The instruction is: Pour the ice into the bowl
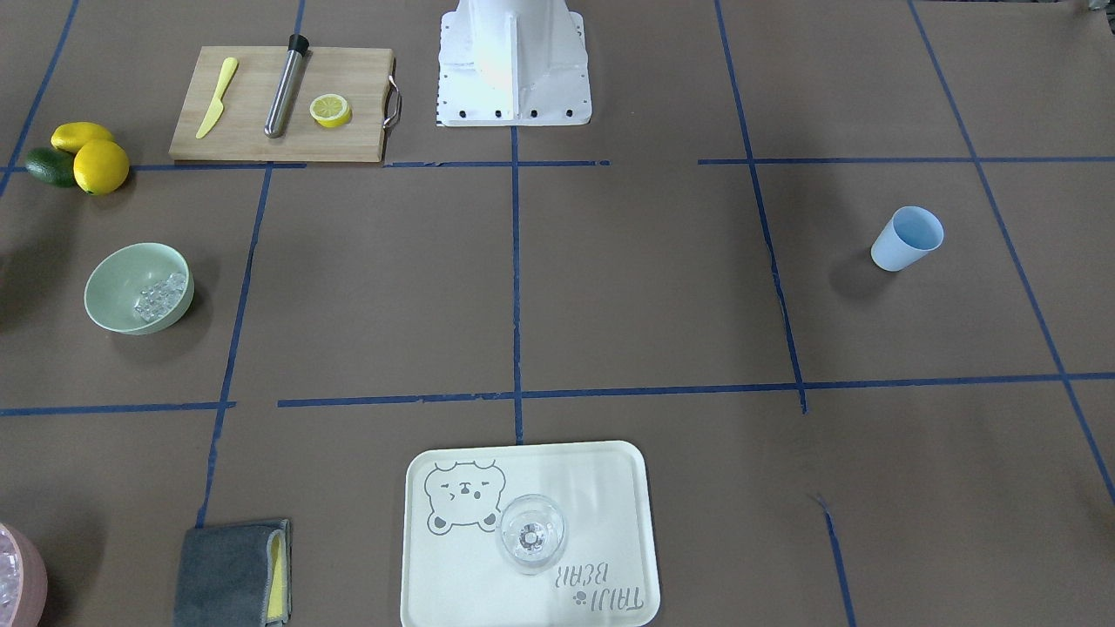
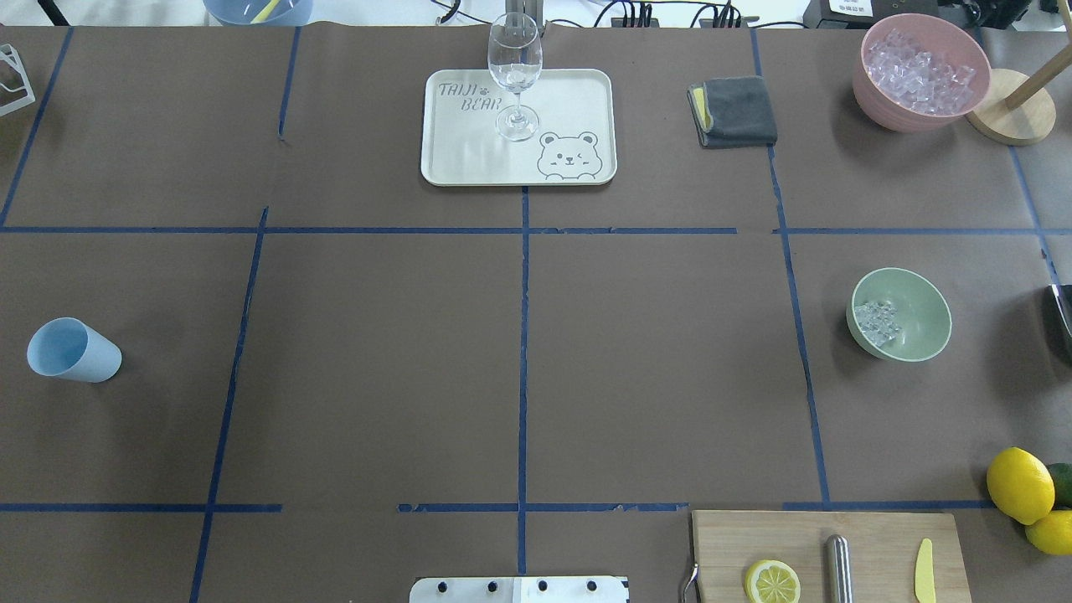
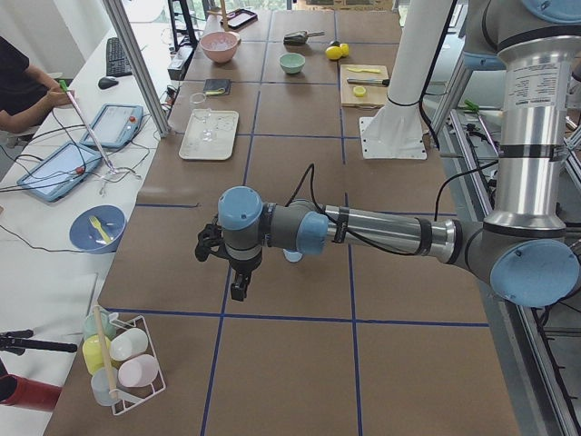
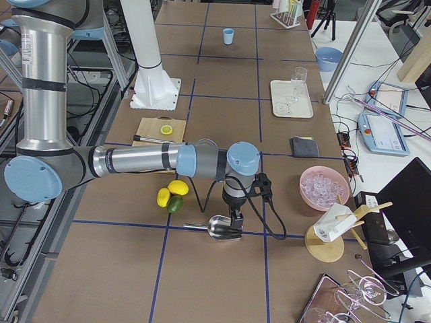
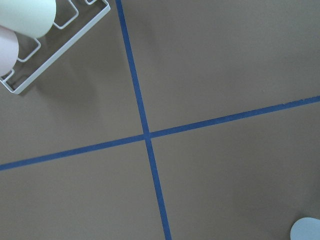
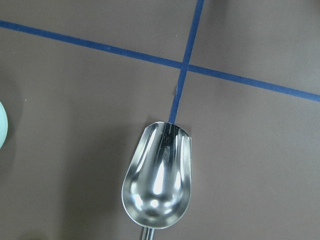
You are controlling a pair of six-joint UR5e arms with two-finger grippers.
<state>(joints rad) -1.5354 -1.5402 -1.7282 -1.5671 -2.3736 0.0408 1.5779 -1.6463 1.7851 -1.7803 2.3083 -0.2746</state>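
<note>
The pale mint-green bowl [image 1: 116, 283] [image 2: 917, 310] stands on the robot's right side, and a small heap of clear ice [image 1: 161, 296] [image 2: 877, 322] lies in it. Its rim just shows at the left edge of the right wrist view [image 6: 1, 125]. An empty metal scoop [image 6: 157, 185] [image 4: 219, 227] lies low by the table beyond the bowl. My right gripper [image 4: 236, 219] is at the scoop's handle; I cannot tell if it is open or shut. My left gripper [image 3: 238, 289] hangs above the table near the light blue cup [image 2: 74, 352]; I cannot tell its state either.
A pink bowl [image 2: 871, 84] full of ice stands far right by a wooden stand. A tray [image 2: 578, 92] carries a wine glass [image 2: 514, 75]. There is a grey cloth [image 2: 737, 113], lemons [image 2: 1019, 484], a cutting board [image 2: 871, 536] and a cup rack [image 3: 123, 363].
</note>
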